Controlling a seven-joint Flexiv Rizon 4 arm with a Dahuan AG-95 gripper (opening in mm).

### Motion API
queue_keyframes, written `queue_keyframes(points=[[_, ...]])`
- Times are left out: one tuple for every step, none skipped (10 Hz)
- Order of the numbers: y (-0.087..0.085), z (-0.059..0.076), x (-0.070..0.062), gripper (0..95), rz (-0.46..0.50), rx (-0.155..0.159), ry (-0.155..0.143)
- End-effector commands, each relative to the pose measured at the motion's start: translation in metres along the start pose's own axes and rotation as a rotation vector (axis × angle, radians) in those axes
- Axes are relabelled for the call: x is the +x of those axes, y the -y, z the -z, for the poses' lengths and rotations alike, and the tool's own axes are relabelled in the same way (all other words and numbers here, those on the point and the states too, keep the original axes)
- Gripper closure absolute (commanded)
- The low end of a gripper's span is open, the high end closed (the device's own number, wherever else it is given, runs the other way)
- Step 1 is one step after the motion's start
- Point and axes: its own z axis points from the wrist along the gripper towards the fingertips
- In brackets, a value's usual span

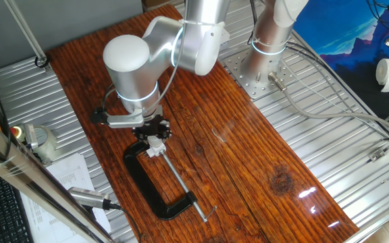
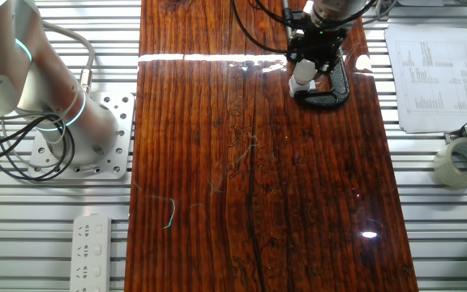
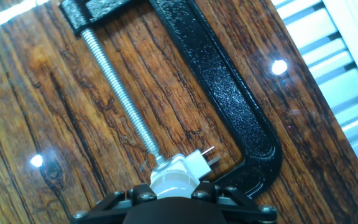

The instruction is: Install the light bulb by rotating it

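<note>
My gripper (image 3: 174,198) sits low over the socket (image 3: 188,167) in the clamp (image 3: 241,118); it's holding the bulb, which shows white between the fingers. Tiny, light, fragile glass: I'd hold its head gently

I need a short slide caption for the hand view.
Claw over the white socket held in a black C-clamp on the wooden table.

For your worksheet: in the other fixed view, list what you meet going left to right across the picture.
Silver robot arm base → white power strip → wooden board → black C-clamp → printed sheet → tape roll.
</note>
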Motion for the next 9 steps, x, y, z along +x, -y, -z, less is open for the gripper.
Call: queue_keyframes(points=[[0.0005,-0.0009,0.0002,76.0,-0.02,0.0,0.0],[0.0004,-0.0008,0.0002,76.0,-0.035,0.001,0.003],[0.0004,-0.0007,0.0001,76.0,-0.04,0.003,0.001],[0.0003,-0.0005,0.0001,76.0,-0.042,0.003,-0.001],[0.0003,-0.0004,0.0002,76.0,-0.039,0.004,-0.002],[0.0002,-0.0003,0.0001,57.0,-0.036,0.001,-0.002],[0.0002,-0.0002,0.0001,57.0,-0.035,-0.003,-0.002],[0.0,0.0002,0.0001,57.0,-0.034,-0.003,-0.003],[0.0,0.0002,0.0001,38.0,-0.029,0.001,-0.004]])
